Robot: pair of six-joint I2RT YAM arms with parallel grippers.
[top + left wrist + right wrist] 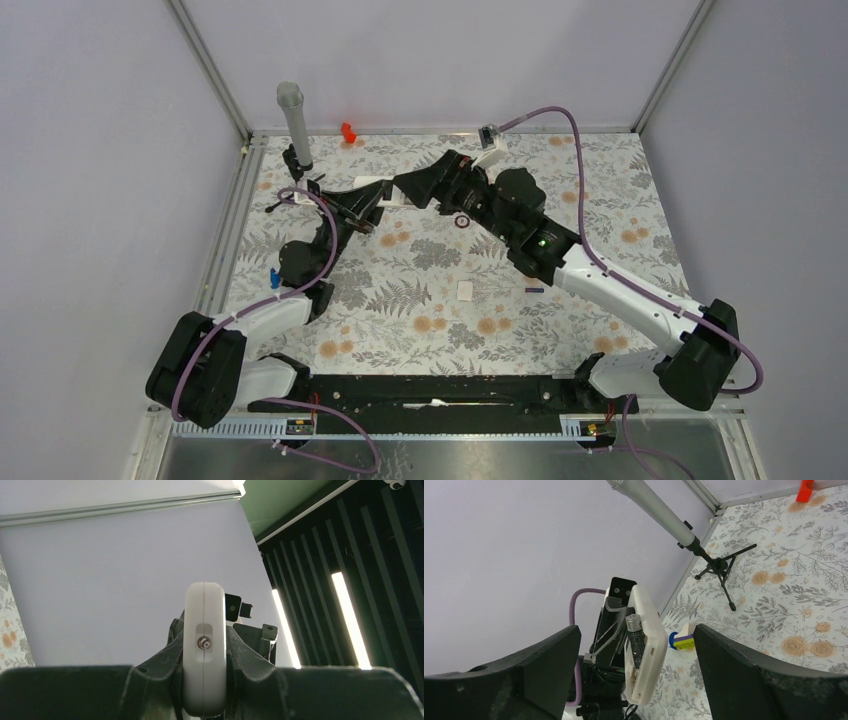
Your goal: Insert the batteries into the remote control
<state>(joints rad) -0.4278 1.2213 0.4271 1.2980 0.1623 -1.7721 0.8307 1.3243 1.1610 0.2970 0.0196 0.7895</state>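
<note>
My left gripper [368,207] is shut on the white remote control [388,190] and holds it off the table at the back centre. In the left wrist view the remote [204,680] stands end-on between my fingers [250,665]. In the right wrist view the remote [649,645] shows its open back with the dark battery [636,641] lying in the compartment. My right gripper [635,630] is open and empty, its fingers spread wide either side of the remote without touching it. The purple battery [535,290] lies on the table right of centre.
A small flat white cover piece [465,291] lies mid-table. A microphone on a tripod [294,125] stands at the back left. A small multicoloured object lies at the left edge. A black ring [462,220] and a red object [348,131] lie further back.
</note>
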